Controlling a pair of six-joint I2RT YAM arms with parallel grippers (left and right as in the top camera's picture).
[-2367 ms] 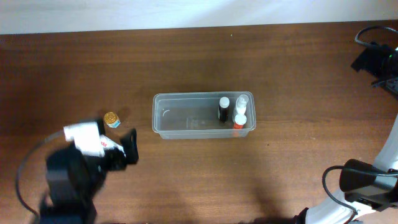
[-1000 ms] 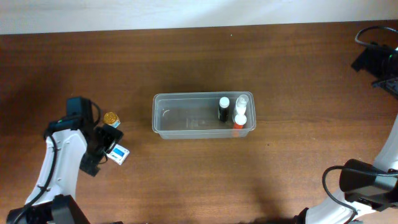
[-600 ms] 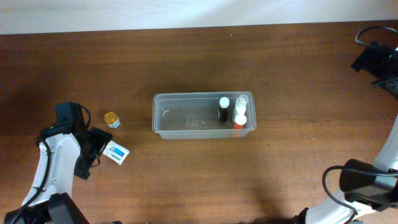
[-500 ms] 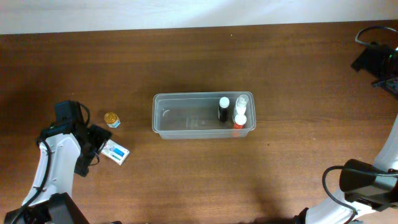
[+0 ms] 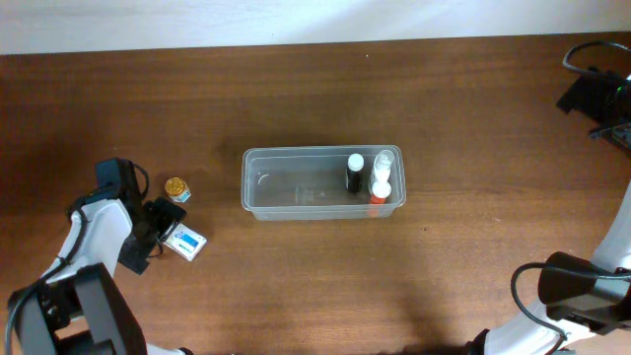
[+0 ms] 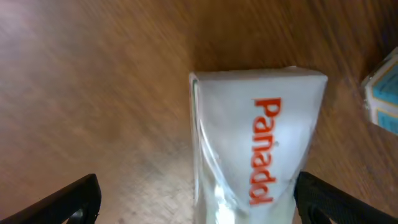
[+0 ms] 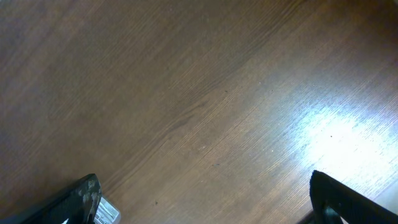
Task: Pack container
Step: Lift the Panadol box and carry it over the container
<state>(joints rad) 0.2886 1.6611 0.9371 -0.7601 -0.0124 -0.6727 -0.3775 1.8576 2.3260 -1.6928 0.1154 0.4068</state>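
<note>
Container (image 5: 296, 192) untouched; L arm (image 5: 99, 232) low, jaws wide astride Panadol box (image 6: 261, 137).

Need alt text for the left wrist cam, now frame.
A white box lettered Panadol in red lies on the brown wooden table, filling the centre. Two black fingertips flank it at the bottom corners, spread wide; a blue-and-white object is cut off at the right edge.

Brown wooden table (image 5: 296, 89), clear container (image 5: 258, 187), gold-lidded jar (image 5: 176, 187), white-and-blue box (image 5: 185, 242) lying on it
</note>
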